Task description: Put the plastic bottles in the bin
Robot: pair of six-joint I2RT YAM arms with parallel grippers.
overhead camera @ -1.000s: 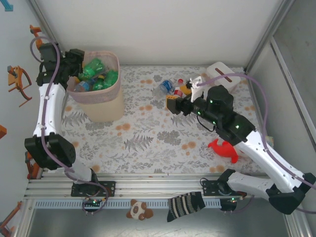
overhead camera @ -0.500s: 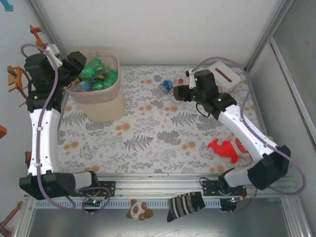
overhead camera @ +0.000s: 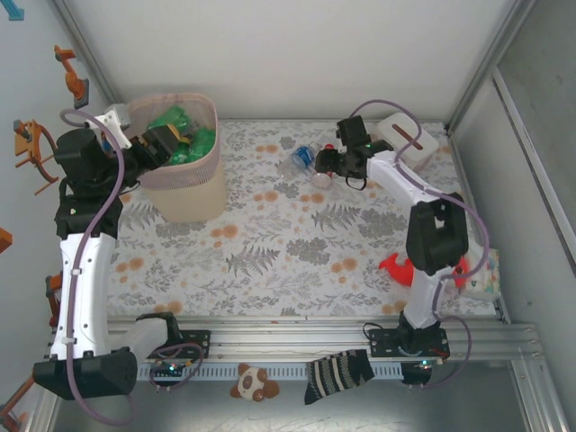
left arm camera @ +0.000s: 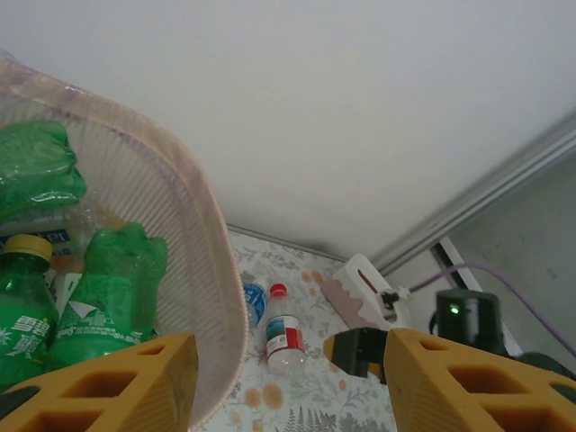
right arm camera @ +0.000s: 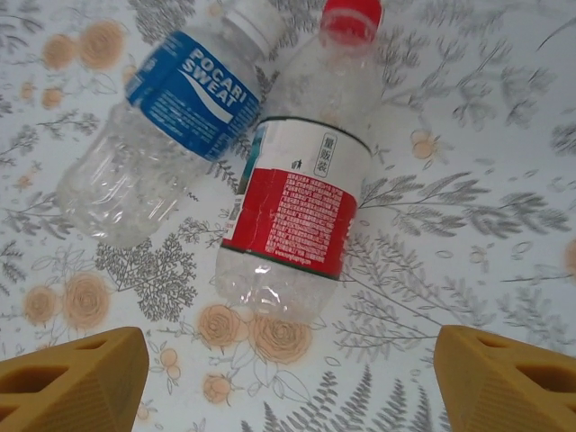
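A floral-patterned table [overhead camera: 270, 261] is carrying a tall cream bin [overhead camera: 191, 193] with a pink liner at its far left. Green bottles [left arm camera: 103, 288] are lying piled inside the bin. On the table's far middle, a red-labelled bottle [right arm camera: 292, 211] and a blue-labelled bottle [right arm camera: 166, 108] are lying side by side, touching. The left gripper [left arm camera: 292, 382] is hanging over the bin's rim, jaws spread, holding nothing. The right gripper [right arm camera: 288, 378] is hovering above the two lying bottles, jaws spread wide, gripping nothing.
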